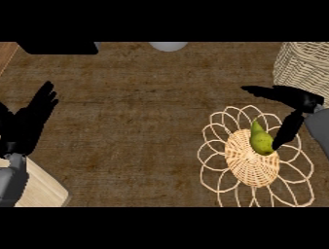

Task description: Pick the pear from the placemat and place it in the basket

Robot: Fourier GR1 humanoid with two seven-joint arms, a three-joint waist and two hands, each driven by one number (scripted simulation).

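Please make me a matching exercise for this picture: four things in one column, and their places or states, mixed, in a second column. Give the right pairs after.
1 pear
2 basket
3 left hand
4 right hand

A at the view's upper right
B on the woven placemat
C open, just right of the pear
D open, fingers up, at the view's left

Pairs: 1-B, 2-A, 3-D, 4-C

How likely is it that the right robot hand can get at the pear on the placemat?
Probably yes. The right robot hand is open just beside the pear, and nothing shows between them on the woven placemat.
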